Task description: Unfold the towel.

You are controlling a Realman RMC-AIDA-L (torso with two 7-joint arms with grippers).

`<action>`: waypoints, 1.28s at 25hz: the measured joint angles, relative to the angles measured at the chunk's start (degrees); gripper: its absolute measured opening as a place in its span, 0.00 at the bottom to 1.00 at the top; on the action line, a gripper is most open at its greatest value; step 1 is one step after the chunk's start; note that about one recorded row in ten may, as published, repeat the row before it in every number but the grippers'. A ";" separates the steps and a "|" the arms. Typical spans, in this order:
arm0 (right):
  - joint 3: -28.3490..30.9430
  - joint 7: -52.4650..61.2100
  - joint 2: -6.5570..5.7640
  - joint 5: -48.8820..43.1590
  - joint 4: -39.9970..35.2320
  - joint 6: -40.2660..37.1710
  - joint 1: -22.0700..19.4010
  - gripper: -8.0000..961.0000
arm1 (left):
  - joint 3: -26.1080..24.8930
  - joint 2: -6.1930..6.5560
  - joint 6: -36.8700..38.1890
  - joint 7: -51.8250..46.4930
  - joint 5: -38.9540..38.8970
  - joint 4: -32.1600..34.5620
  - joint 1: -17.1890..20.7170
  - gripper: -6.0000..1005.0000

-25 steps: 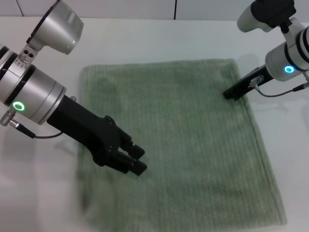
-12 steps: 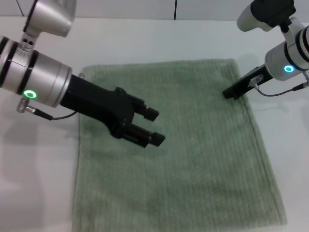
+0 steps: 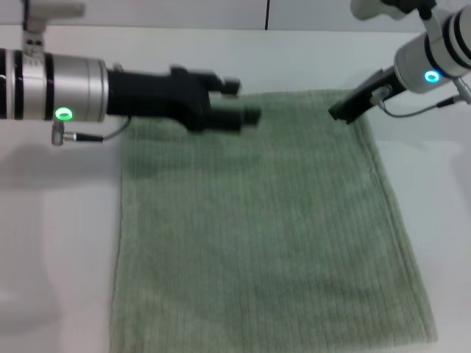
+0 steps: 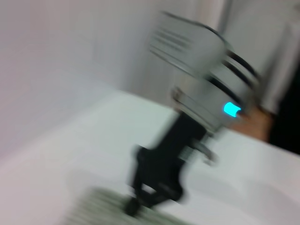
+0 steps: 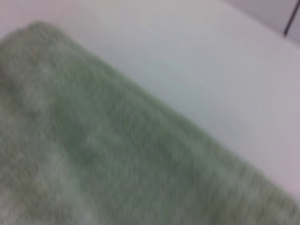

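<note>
A: So, where is the towel (image 3: 265, 228) lying?

B: Spread flat on the white table (image 3: 59, 243), one pale green layer with a ribbed pile, filling the middle and near part of the head view. Its far edge runs along the back, and its side hems are straight and show plainly.

A: And in the wrist views?

B: The right wrist view shows the towel (image 5: 103, 164) close up, one hemmed edge slanting across against bare table (image 5: 187, 56). The left wrist view catches only a blurred green strip of it (image 4: 98, 211).

A: What about the left gripper (image 3: 246, 101)?

B: It hangs level above the towel's far edge, reaching in from the robot's left. Its two black fingers are spread apart with nothing between them, and they are clear of the cloth.

A: The right one?

B: The right gripper (image 3: 340, 112) sits at the far corner of the towel on the robot's right, slanting down toward the cloth. It is shut. The left wrist view shows that same gripper (image 4: 140, 199) farther off, smeared by blur, with its tip low near the towel.
</note>
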 joint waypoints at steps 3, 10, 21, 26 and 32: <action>0.10 -2.41 1.40 0.22 -4.57 -1.84 -0.46 0.01 | -2.19 0.13 -6.29 0.48 -3.99 -2.56 0.51 0.71; -1.09 -6.65 3.60 2.53 -6.06 -12.29 -0.93 0.01 | -9.82 -0.03 -17.72 11.12 -17.92 -13.84 0.22 0.71; -21.39 -19.99 4.27 33.40 -3.89 -49.38 -6.53 0.01 | -17.18 -0.11 -23.28 32.41 -41.23 -26.87 0.08 0.71; -38.43 -17.07 4.36 45.31 -2.71 -72.35 -8.20 0.01 | -17.42 -0.15 -23.88 37.36 -46.54 -28.51 0.05 0.71; -58.28 2.86 4.27 47.24 -1.92 -98.19 -13.00 0.01 | -17.46 -0.36 -23.79 41.51 -47.65 -28.89 -0.10 0.71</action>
